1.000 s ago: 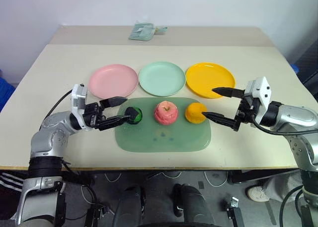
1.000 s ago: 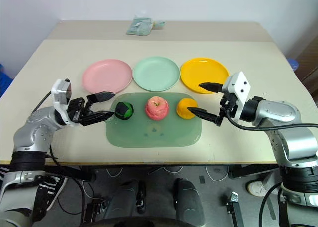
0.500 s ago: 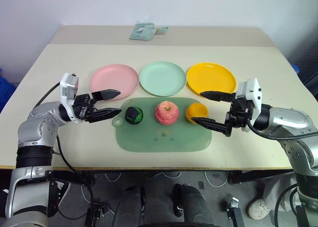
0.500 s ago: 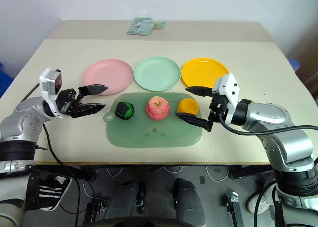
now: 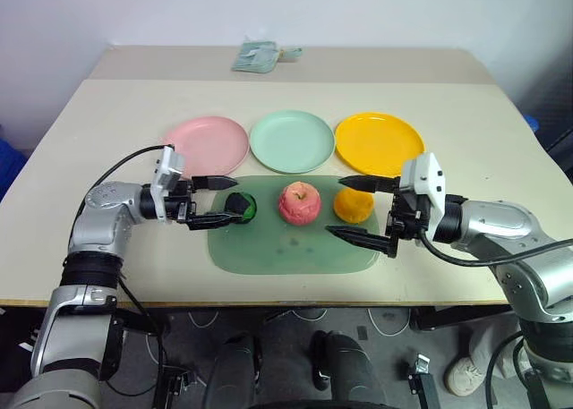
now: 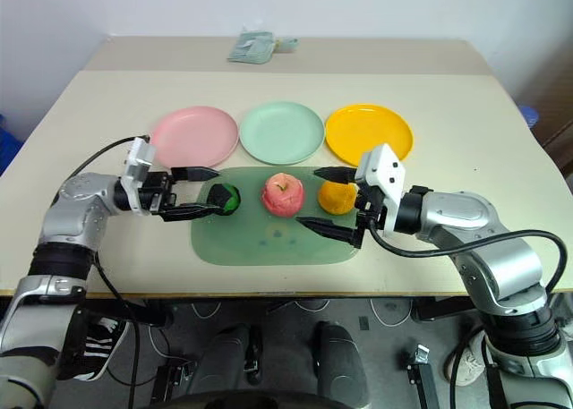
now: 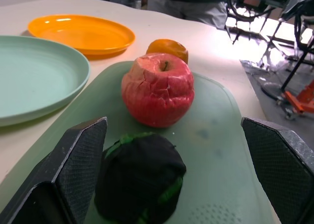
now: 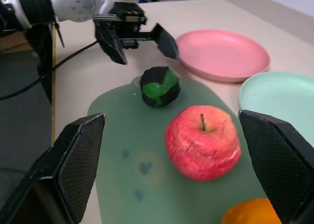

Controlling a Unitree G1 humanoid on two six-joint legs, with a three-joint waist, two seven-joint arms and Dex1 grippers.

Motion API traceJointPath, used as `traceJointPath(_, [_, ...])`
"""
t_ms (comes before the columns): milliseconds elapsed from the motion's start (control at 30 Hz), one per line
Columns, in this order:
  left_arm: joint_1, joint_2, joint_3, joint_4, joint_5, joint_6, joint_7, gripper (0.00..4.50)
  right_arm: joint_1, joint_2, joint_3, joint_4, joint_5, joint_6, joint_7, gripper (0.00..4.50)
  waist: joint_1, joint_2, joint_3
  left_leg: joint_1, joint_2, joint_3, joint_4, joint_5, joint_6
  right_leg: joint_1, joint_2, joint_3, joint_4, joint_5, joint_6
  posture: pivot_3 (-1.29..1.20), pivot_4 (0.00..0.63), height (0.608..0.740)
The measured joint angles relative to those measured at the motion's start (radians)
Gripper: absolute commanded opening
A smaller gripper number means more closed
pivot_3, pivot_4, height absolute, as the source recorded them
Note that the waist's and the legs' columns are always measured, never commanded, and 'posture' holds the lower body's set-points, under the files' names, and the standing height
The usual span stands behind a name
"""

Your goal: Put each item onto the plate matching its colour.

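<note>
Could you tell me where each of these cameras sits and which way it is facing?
Left eye and right eye views: on the head, looking forward and down at the table, three plates, green mat; both arms show, left gripper and right gripper open.
Left wrist view: on the left wrist, looking past its fingers at the dark green fruit, apple, orange.
Right wrist view: on the right wrist, facing the apple, dark fruit and left gripper.
Shared: both wrist views show the apple and the dark fruit.
</note>
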Motion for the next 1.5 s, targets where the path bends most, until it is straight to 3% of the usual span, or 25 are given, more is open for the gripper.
traceJointPath(967, [-0.09, -0.095, -0.045, 0.314, 0.177, -0.316, 0.02, 4.5, 0.017, 0.028, -0.01, 0.0, -0.031, -0.051, -0.04, 4.44, 0.001, 0.0, 0.0, 0.0, 0.0, 0.0, 0.0, 0.0, 0.0, 0.0, 0.0, 0.0, 0.0, 0.001, 0.002, 0.0, 0.15, 0.74])
traceJointPath(1100, [-0.099, -0.103, -0.045, 0.343, 0.188, -0.34, 0.017, 3.18, 0.013, 0.028, -0.01, 0.001, -0.032, -0.051, -0.04, 4.5, 0.0, 0.0, 0.0, 0.0, 0.0, 0.0, 0.0, 0.0, 0.0, 0.0, 0.0, 0.0, 0.0, 0.001, 0.002, 0.0, 0.15, 0.74])
traceJointPath(1333, [-0.129, -0.108, -0.032, 0.36, 0.189, -0.354, 0.026, 3.18, -0.013, 0.038, -0.021, 0.004, -0.015, -0.041, -0.054, 4.5, 0.0, 0.0, 0.0, 0.0, 0.0, 0.0, 0.0, 0.0, 0.0, 0.0, 0.0, 0.0, 0.0, 0.001, 0.002, 0.0, 0.15, 0.74])
traceJointPath(1500, [-0.207, -0.142, 0.034, 0.374, 0.141, -0.328, 0.087, 3.18, -0.096, 0.135, -0.073, 0.072, 0.026, -0.012, -0.171, 4.5, 0.002, 0.0, 0.0, 0.0, 0.0, 0.0, 0.001, 0.0, 0.0, 0.0, 0.0, 0.0, 0.0, 0.002, 0.003, 0.0, 0.15, 0.74])
